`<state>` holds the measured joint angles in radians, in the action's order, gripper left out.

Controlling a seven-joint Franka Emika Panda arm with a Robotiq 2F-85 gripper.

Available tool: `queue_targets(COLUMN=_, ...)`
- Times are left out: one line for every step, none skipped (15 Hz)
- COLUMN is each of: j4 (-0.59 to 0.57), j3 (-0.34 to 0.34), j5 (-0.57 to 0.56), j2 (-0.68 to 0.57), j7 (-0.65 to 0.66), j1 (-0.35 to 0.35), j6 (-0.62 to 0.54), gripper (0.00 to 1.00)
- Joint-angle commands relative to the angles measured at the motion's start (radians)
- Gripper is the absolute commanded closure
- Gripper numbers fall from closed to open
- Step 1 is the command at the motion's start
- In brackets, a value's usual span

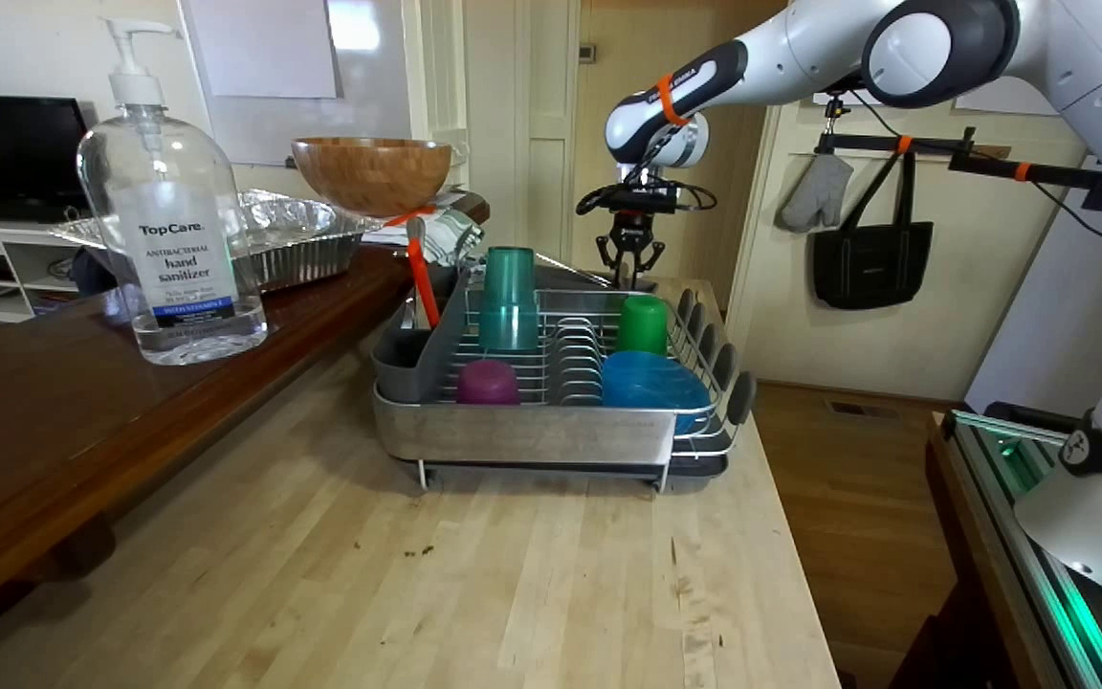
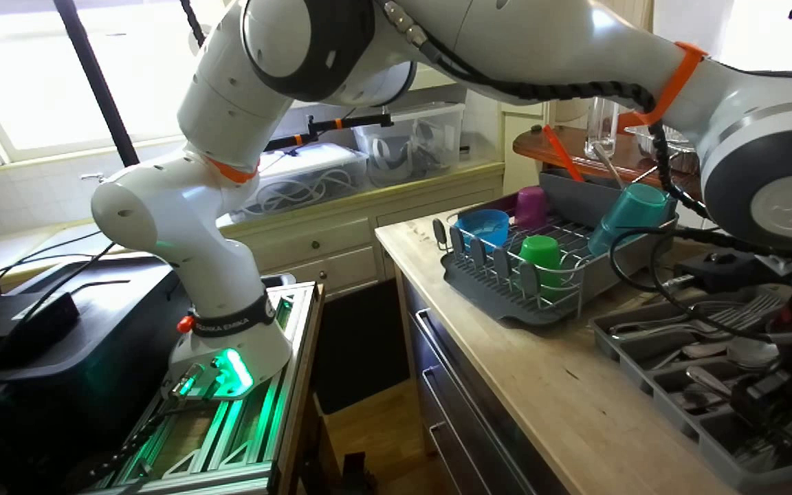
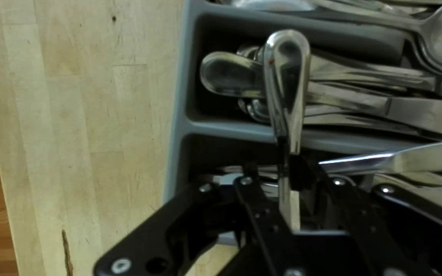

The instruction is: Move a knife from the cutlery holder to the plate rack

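Observation:
A silver knife [image 3: 290, 73] lies crosswise over the grey cutlery tray [image 3: 180, 99] in the wrist view, its handle toward the top of the picture. My gripper [image 3: 278, 172] has its fingers drawn close together around the knife below the handle. The right pad overlaps the knife; the left contact is dark and hard to see. In an exterior view the gripper [image 1: 628, 273] points down behind the plate rack [image 1: 532, 435], fingertips near each other. The dark grey cutlery holder [image 1: 406, 373] sits at the rack's end; both also show in an exterior view, rack [image 2: 513, 309] and holder [image 2: 568, 196].
The cutlery tray [image 2: 633, 375] holds several forks, spoons and knives. The rack holds a teal cup [image 1: 510, 297], green cup [image 1: 643, 325], purple cup [image 1: 487, 382] and blue bowl [image 1: 654, 381]. A red-orange utensil [image 1: 423, 282] stands in the holder. A sanitizer bottle [image 1: 173, 239] stands nearby.

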<state>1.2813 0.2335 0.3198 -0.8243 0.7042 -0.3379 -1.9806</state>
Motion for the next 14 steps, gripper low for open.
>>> queue_targets(j4=0.045, j3=0.01, j5=-0.019, j2=0.019, j7=-0.003, j1=0.022, j6=-0.043, gripper=0.99)
queue_targets(j4=0.044, j3=0.011, j5=-0.022, j2=0.018, j7=-0.001, j1=0.025, j6=-0.045, gripper=1.0)
queue_targets(j4=0.043, j3=0.013, j5=-0.026, j2=0.018, j7=0.002, j1=0.027, j6=-0.044, gripper=0.98)
queue_targets(j4=0.038, j3=0.017, j5=-0.032, j2=0.016, j7=0.007, j1=0.029, j6=-0.029, gripper=0.96)
queue_targets(j4=0.034, j3=0.02, j5=-0.037, j2=0.017, j7=0.01, j1=0.029, j6=-0.014, gripper=0.96)
queue_targets(j4=0.036, j3=0.02, j5=-0.037, j2=0.025, j7=0.007, j1=0.027, j6=-0.002, gripper=0.96)
queue_targets(j4=0.05, j3=0.017, j5=-0.032, j2=0.046, j7=-0.006, j1=0.022, j6=-0.001, gripper=0.96)
queue_targets(j4=0.064, j3=0.018, j5=-0.028, j2=0.065, j7=-0.013, j1=0.02, j6=-0.009, gripper=0.96)
queue_targets(j4=0.086, j3=0.022, j5=-0.029, j2=0.095, j7=-0.02, j1=0.024, j6=-0.03, gripper=0.96)
queue_targets(j4=0.102, j3=0.026, j5=-0.033, j2=0.121, j7=-0.027, j1=0.03, j6=-0.048, gripper=0.96)
queue_targets(j4=0.112, j3=0.032, j5=-0.038, j2=0.144, j7=-0.033, j1=0.035, j6=-0.063, gripper=0.96)
queue_targets(j4=0.127, j3=0.03, j5=-0.039, j2=0.173, j7=-0.051, j1=0.041, j6=-0.079, gripper=0.96)
queue_targets(j4=0.136, j3=0.03, j5=-0.046, j2=0.199, j7=-0.069, j1=0.045, j6=-0.086, gripper=0.96)
queue_targets(j4=0.145, j3=0.026, j5=-0.055, j2=0.223, j7=-0.095, j1=0.053, j6=-0.093, gripper=0.96)
